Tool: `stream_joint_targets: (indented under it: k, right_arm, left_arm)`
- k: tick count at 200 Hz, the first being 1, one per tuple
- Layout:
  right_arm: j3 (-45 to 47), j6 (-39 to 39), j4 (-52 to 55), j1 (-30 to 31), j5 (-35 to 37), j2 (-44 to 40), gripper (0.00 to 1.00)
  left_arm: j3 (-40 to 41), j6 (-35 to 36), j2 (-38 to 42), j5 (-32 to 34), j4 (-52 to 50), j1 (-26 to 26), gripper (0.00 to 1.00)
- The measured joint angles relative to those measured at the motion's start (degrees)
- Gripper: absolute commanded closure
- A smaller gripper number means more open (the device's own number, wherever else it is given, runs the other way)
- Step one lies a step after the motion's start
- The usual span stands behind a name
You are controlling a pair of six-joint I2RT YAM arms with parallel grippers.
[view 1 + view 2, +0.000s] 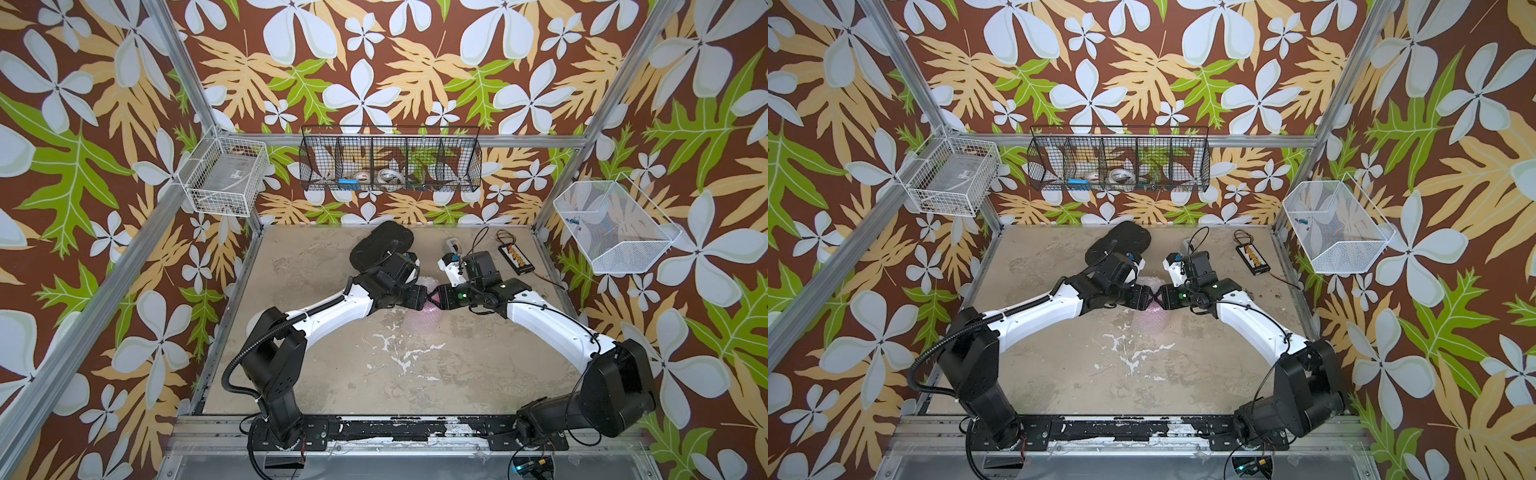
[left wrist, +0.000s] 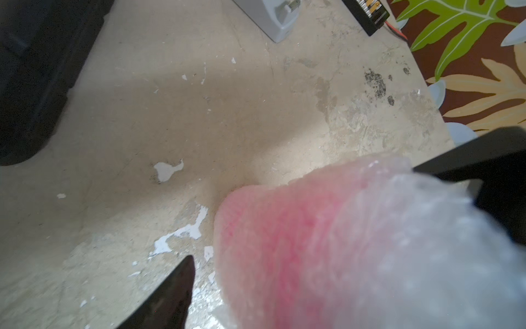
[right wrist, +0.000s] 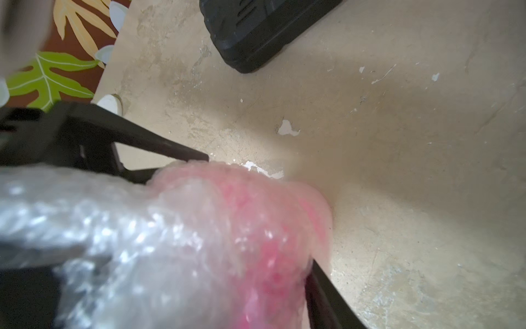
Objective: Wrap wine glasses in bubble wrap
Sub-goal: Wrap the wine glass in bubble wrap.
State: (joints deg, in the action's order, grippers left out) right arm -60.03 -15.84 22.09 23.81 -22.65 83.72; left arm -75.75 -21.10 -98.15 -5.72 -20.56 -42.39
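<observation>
brown wallpaper (image 1: 374,62) with big pale flowers and green and tan leaves covered all three walls, framed by aluminium posts (image 1: 185,66). a black wire rack (image 1: 390,143) hung on the back wall, a white wire basket (image 1: 224,178) on one side wall and a white mesh basket (image 1: 623,253) on the opposite one. the beige tabletop (image 1: 332,374) looked worn (white chips (image 1: 399,353) near its middle), under even, soft light.

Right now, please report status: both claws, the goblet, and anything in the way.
Left claw open beside bubble wrap, one finger clear. Right claw closed on it. Pink goblet inside, showing through. Black case and tape dispenser behind, apart.
</observation>
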Motion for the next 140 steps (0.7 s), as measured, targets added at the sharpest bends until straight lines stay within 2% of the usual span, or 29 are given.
stream_joint_targets:
  k: [38,61,104,140]
  right_arm:
    - [0.8,0.0,-1.8,0.0,0.5,0.5,0.52]
    - [0.1,-0.1,-2.0,0.2,0.6,1.1,0.52]
    - [-1.6,0.0,-0.7,0.6,1.6,2.2,0.52]
    - [-1.9,0.2,-0.1,0.6,1.6,2.4,0.52]
  left_arm:
    - [1.9,-0.6,5.6,-8.5,0.1,5.3,0.15]
    - [3.6,-2.6,6.3,-14.2,1.6,8.6,0.13]
    - [2.9,-4.9,5.2,-19.3,4.3,9.3,0.12]
    - [7.1,-10.4,12.1,-24.9,11.0,12.3,0.11]
